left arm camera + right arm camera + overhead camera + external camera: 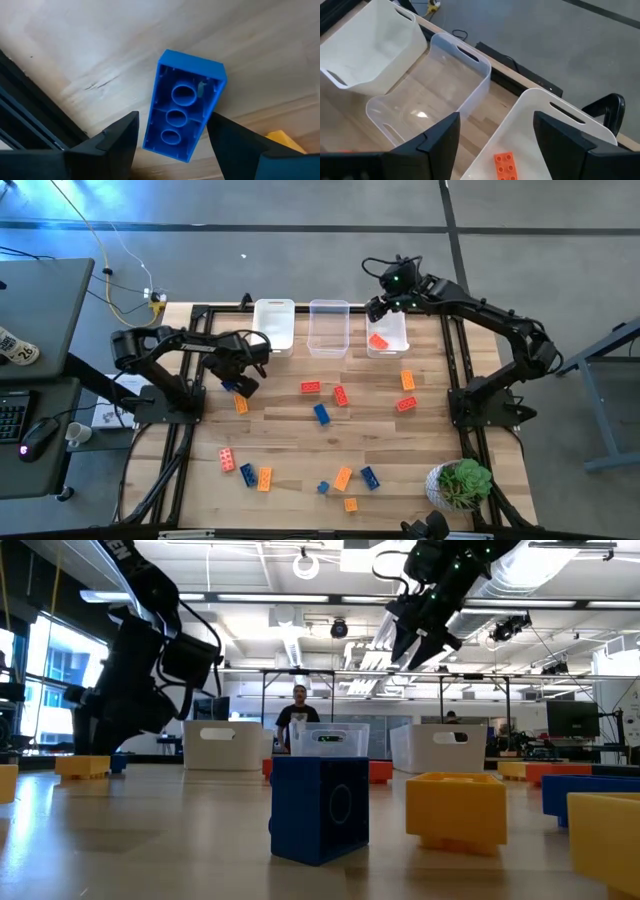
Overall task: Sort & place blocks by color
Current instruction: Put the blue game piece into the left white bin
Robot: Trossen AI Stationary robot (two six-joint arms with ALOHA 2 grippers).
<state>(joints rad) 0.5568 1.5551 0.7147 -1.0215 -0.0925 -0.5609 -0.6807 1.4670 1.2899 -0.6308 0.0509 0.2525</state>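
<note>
At the left of the frame, the left gripper [243, 385] hangs low over the worktop [300, 450], jaws spread wide around a blue block [184, 112] lying studs-down, not gripping it. At upper right, the right gripper [378, 310] hovers with jaws wide and empty above a bin [400, 325] containing one orange block [505, 165].

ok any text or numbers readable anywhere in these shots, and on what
Only a little can be read.
White letters on the left arm in the low view: cut off at the edge, ending in "EN".
Round sticker on the desk left of the table, high view: digits too small to read.
The blocks and bins show no text.
</note>
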